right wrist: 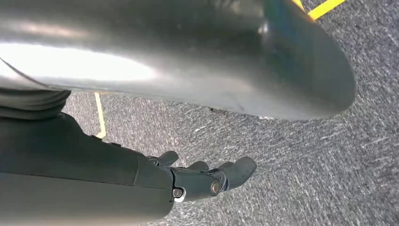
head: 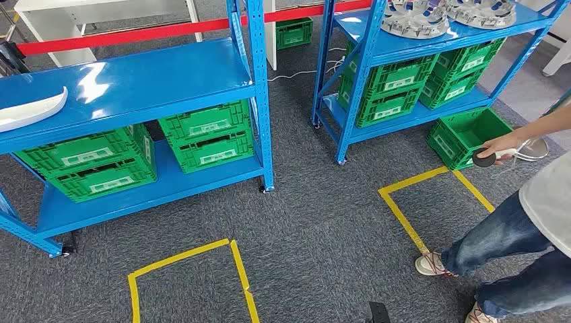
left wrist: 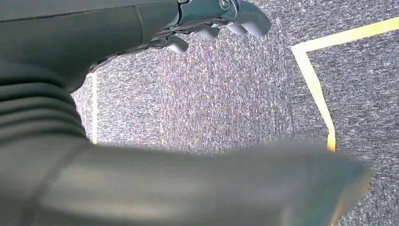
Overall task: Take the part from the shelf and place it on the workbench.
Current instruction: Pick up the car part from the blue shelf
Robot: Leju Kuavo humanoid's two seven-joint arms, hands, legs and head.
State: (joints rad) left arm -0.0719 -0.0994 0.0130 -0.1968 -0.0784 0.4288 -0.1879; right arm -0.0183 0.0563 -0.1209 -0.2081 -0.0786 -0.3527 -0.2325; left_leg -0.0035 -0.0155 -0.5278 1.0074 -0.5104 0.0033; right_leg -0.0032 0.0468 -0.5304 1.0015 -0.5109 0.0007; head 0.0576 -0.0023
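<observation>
head view, upper left of the frame: a white curved part (head: 30,110) lies on the top board of the left blue shelf (head: 141,84), at its left end; green crates (head: 209,134) fill the board below. upper right: a second blue shelf (head: 404,40) carries grey round parts (head: 414,17) and more green crates. yellow tape squares (head: 188,276) mark the grey carpet (head: 323,222). right edge: a person (head: 532,222) in jeans holds a small black object (head: 483,157). wrist views: the left hand (left wrist: 211,23) and the right hand (right wrist: 202,176) each hang over the carpet, fingers loosely apart, holding nothing.
</observation>
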